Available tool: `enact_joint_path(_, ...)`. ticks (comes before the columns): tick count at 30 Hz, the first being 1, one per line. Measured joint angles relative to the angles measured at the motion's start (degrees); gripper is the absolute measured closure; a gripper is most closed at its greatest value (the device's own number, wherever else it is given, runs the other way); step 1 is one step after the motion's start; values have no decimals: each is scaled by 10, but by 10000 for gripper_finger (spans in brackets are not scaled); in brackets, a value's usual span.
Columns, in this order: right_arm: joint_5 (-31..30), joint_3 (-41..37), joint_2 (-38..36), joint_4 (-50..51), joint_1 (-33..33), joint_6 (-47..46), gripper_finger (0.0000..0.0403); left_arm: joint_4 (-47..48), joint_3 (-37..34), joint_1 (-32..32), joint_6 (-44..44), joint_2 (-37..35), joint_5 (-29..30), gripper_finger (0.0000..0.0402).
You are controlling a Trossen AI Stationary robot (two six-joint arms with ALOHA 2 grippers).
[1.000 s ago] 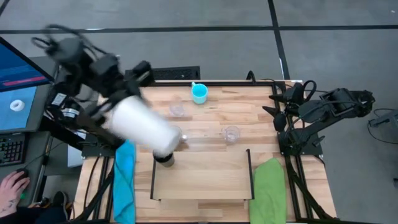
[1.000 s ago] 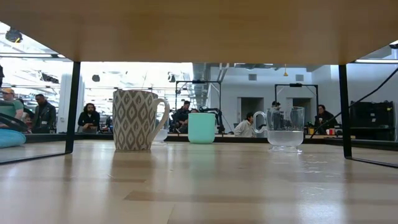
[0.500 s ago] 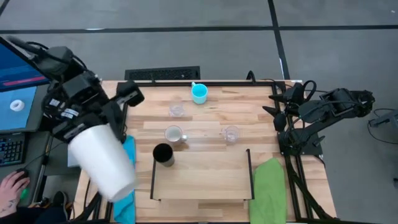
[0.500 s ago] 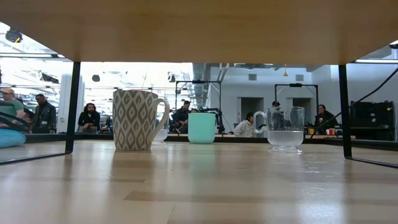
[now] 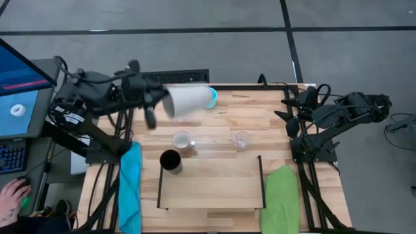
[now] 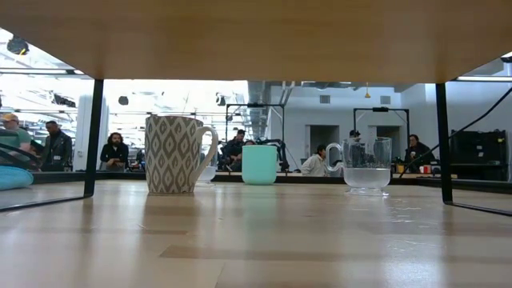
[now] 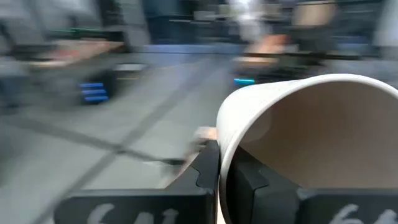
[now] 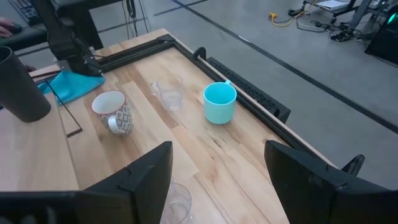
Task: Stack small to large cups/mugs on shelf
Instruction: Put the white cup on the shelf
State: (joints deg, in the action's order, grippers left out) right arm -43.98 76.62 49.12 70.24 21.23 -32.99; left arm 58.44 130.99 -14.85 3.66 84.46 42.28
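Table [image 5: 273,127]: light wood top w/ black frame. Blue cloth [image 5: 130,185] lies on its left side, green cloth [image 5: 281,195] lies on the right side near the front. Monitor [image 5: 19,91] w/ blue screen stands off the left side, keyboard [image 5: 8,156] below it, a person's hand [image 5: 13,195] just beside the keyboard. Grey floor [image 5: 214,45] w/ dark lines beyond. In low view, several people [image 6: 116,150] sit in the room behind.

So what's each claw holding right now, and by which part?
The left claw grips the white cup by its rim, one finger inside and one outside. The right claw is open and empty.
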Motion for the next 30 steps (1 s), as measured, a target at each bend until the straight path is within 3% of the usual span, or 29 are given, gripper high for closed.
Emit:
enact_joint_path(8, 0, 0, 0, -4, 0, 0, 124, 8, 0, 0, -62, 43, 343, 399)
enact_joint_path(13, 0, 0, 0, -4, 0, 0, 124, 8, 0, 2, -121, 75, 427, 399)
enact_joint_path(18, 0, 0, 0, -4, 0, 0, 124, 5, 0, 3, -170, 93, 428, 399)
enact_joint_path(23, 0, 0, 0, -4, 0, 0, 124, -13, 0, 0, -198, 95, 364, 399)
enact_joint_path(27, 0, 0, 0, -4, 0, 0, 124, -42, 3, -11, -204, 89, 254, 399)
enact_joint_path(30, 0, 0, 0, -3, 0, 0, 124, -40, 22, -23, -195, 85, 91, 399)
